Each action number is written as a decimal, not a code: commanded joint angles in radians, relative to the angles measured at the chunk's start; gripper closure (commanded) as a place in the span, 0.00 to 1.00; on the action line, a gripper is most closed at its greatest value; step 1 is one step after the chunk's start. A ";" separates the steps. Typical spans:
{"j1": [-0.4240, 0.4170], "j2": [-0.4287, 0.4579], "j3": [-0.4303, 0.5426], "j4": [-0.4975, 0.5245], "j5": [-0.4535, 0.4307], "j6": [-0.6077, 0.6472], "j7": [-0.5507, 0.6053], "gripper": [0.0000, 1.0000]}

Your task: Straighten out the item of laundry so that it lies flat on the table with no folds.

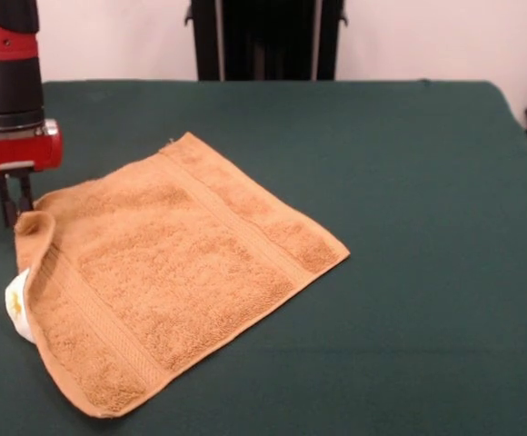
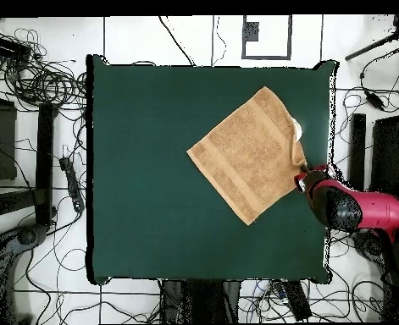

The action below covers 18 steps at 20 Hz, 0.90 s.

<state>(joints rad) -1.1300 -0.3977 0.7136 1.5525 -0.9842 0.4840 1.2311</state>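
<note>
The towel (image 1: 168,272) is spread on the green table (image 1: 409,227), one corner curled up right beside the gripper (image 1: 14,209), whose fingers are seen pressed close together. Cables (image 2: 41,80) are strewn over the white floor around.

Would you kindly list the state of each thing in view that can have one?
towel: spread almost flat, one corner by the gripper curled up and folded over.
care tag: sticking out from under the folded edge.
gripper: low at the curled corner, fingers close together; grip on the cloth cannot be told.
table: holds only the towel.
</note>
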 commanded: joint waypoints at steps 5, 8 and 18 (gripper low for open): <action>0.070 0.090 0.091 -0.096 0.196 0.331 -0.334 1.00; 0.093 0.097 0.082 -0.101 0.171 0.273 -0.309 1.00; 0.099 0.095 0.119 -0.095 0.167 0.239 -0.334 1.00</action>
<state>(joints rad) -1.1069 -0.3742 0.7535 1.4840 -0.8460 0.6527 1.1556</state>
